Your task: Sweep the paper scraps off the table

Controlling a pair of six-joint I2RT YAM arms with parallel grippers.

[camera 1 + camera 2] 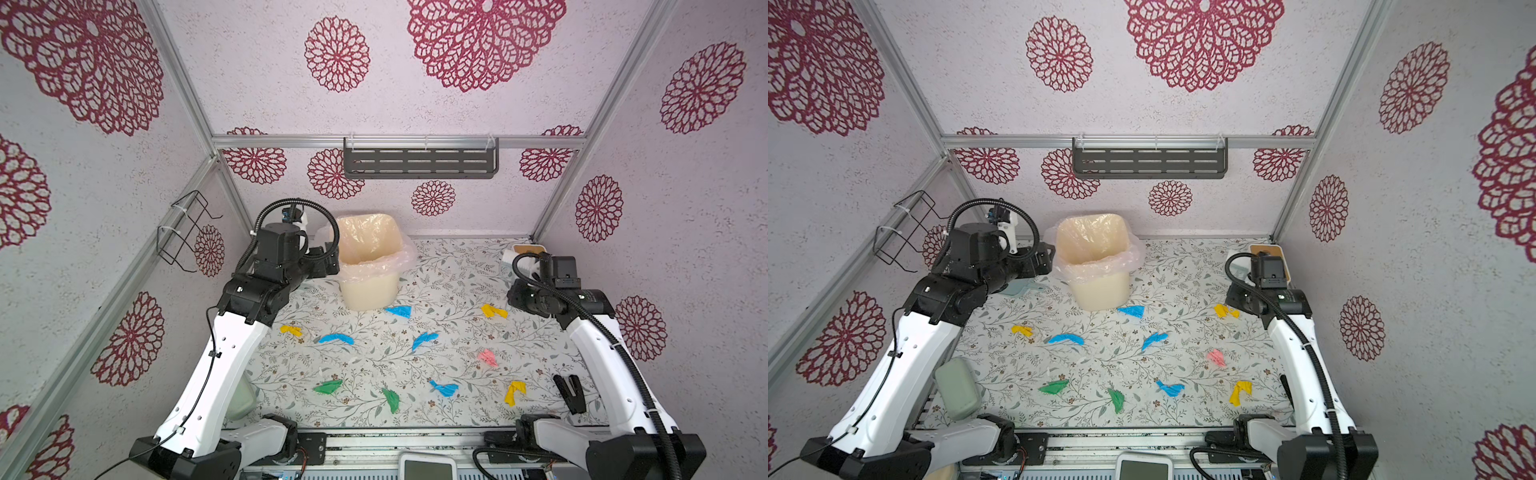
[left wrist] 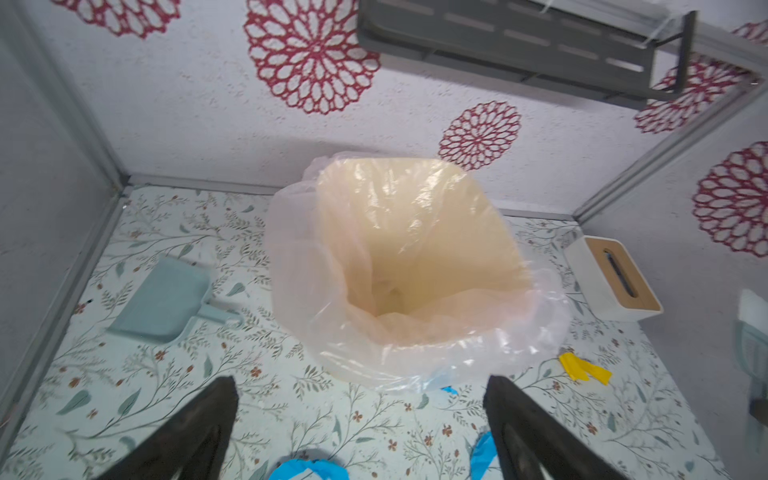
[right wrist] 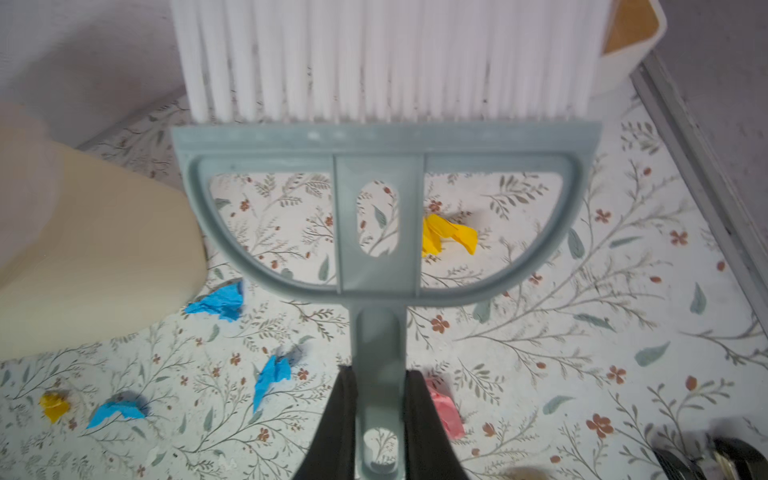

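Note:
Several paper scraps lie scattered on the leafy-print table (image 1: 374, 363): blue (image 1: 398, 311), yellow (image 1: 493, 311), pink (image 1: 488, 357) and green (image 1: 328, 387) bits, also seen in the right wrist view as a yellow bit (image 3: 446, 237) and a blue bit (image 3: 270, 376). My right gripper (image 3: 380, 372) is shut on the handle of a pale blue brush (image 3: 378, 232), whose white bristles (image 1: 508, 258) point toward the back right corner. My left gripper (image 2: 360, 382) hangs open and empty just in front of the bin, left of it in a top view (image 1: 328, 261). A pale blue dustpan (image 2: 166, 299) lies flat at the back left.
A cream bin (image 1: 368, 257) with a clear liner stands at the back middle. A white tissue box (image 2: 615, 278) sits in the back right corner. A pale green object (image 1: 957, 388) lies at the front left and a black clip-like object (image 1: 569, 392) at the front right.

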